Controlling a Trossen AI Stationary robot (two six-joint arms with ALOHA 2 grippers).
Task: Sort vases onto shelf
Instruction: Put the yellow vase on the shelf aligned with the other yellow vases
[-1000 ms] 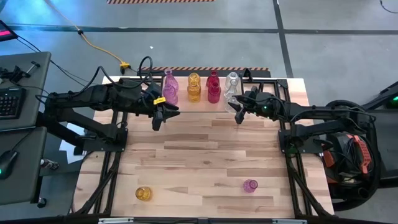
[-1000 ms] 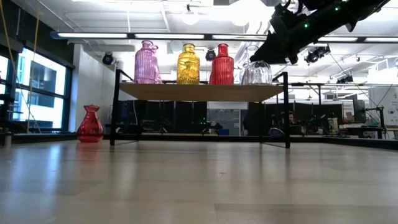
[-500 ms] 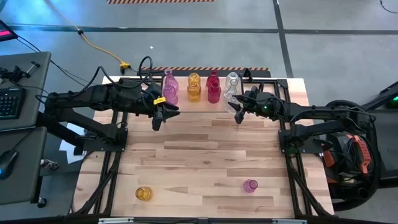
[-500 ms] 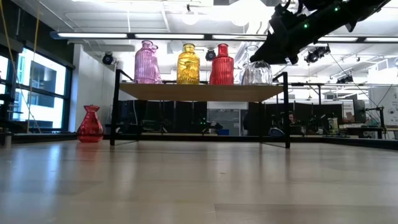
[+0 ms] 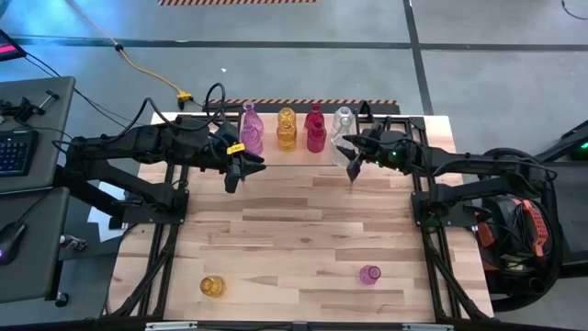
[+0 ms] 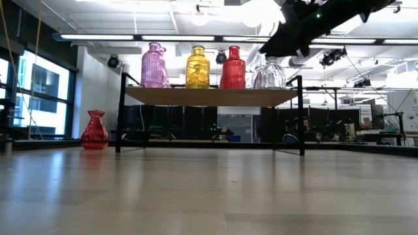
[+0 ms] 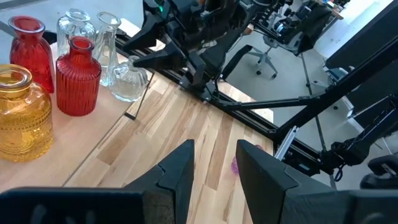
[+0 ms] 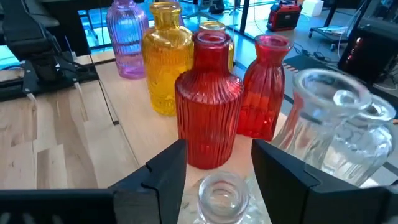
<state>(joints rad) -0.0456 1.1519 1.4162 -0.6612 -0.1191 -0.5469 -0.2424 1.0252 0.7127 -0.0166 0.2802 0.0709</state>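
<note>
- Your right gripper [image 8: 214,163] hangs with jaws apart just above the clear vase [image 8: 221,193] on the shelf [image 6: 209,96]; pull away crooked and you could tip it.
- Beyond, the red ribbed vase [image 8: 208,99] stands close, likely toppling too.
- Left gripper [image 5: 233,171], jaws apart, waits above the desk [image 5: 303,239].

From my station I see a ribbed pink vase [image 6: 153,65], a dotted amber vase [image 6: 198,67] and a ribbed red vase [image 6: 233,68] on the shelf [image 6: 209,96], which has a pale wood top and black frame. A clear vase [image 6: 269,73] stands beside the red one. Another red vase [image 6: 95,130] sits on the pale striped wood table [image 5: 294,239]. Near its front lie an amber vase [image 5: 212,286] and a magenta vase [image 5: 369,274]. My right fingers [image 8: 165,171] are black.
</note>
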